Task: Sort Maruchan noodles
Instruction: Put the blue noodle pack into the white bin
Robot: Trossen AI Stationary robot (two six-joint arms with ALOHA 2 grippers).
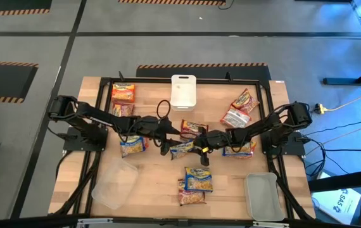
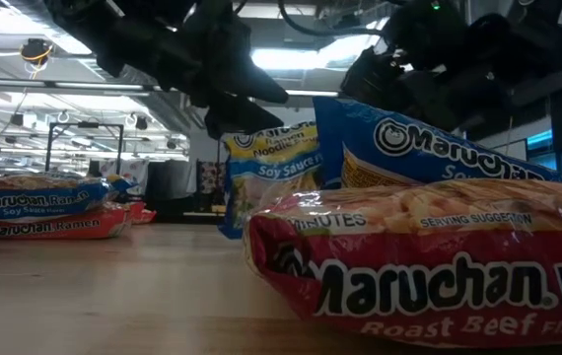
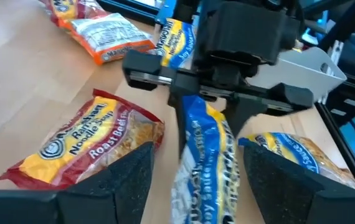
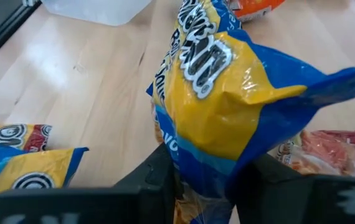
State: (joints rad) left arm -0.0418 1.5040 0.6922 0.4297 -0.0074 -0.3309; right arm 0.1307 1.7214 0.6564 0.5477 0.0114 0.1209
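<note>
A blue-and-yellow Maruchan Soy Sauce packet [image 1: 183,149] is held on edge near the table's middle, between my two grippers. My right gripper [image 1: 201,151] reaches in from the right and is shut on it. My left gripper [image 1: 166,144] comes from the left and is open. Its two fingers stand on either side of the packet's other end [image 3: 202,168], with gaps showing, so it touches nothing. In the low view the packet [image 2: 266,173] stands upright behind a red Roast Beef packet [image 2: 429,261]. I cannot tell whether its lower edge touches the table. My right gripper [image 4: 205,180] pinches the blue packet's right-hand end [image 4: 208,146] between its two fingers [image 4: 156,177]. The fingers come slanting down from the table's right side. The packet stands on edge and reaches out past the fingers toward the left gripper, its plastic crumpled at the hold.
Other packets lie flat: orange [image 1: 123,93] and red [image 1: 122,109] at far left, blue [image 1: 133,146], red [image 1: 193,128], two at far right [image 1: 240,107], blue [image 1: 239,150], and blue on red near the front [image 1: 197,180]. There are also a white tub [image 1: 183,90] and clear tubs [image 1: 114,185] [image 1: 263,195].
</note>
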